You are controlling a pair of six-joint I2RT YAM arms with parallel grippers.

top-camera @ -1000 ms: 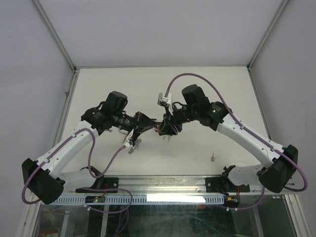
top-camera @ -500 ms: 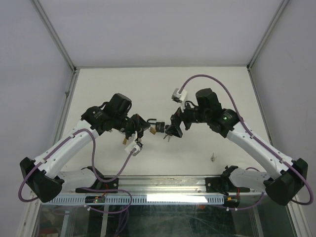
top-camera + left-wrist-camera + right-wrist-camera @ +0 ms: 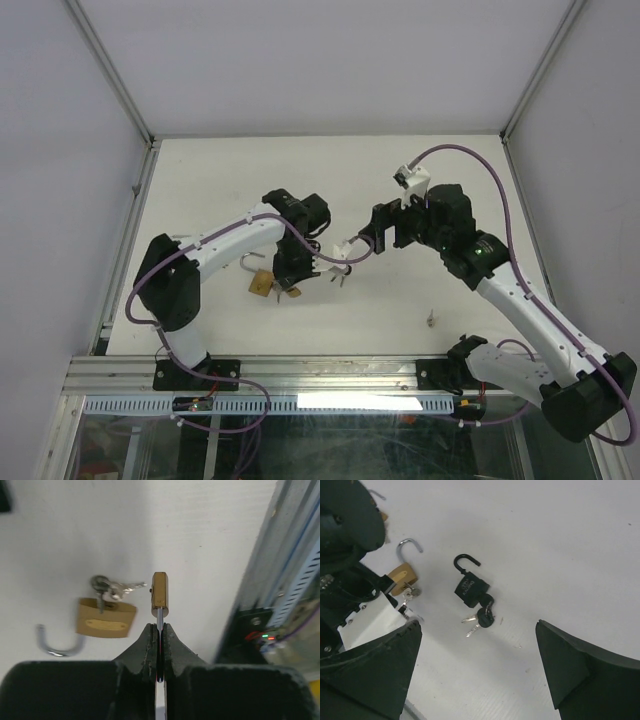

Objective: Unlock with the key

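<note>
White table (image 3: 450,170) | left gripper (image 3: 159,627) clenched on brass block (image 3: 160,594) by thin stem, mostly hidden | right gripper (image 3: 478,623) released wide

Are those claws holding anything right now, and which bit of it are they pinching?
The left gripper is shut on a brass piece seen edge-on, pinching its silver stem. The right gripper is open and holds nothing.

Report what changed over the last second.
The right hand opened and drew back toward the far right. The left hand, shut on a slim brass piece, swung down toward the near edge. The black padlock lies about where it was; the small object on the right has not moved.
</note>
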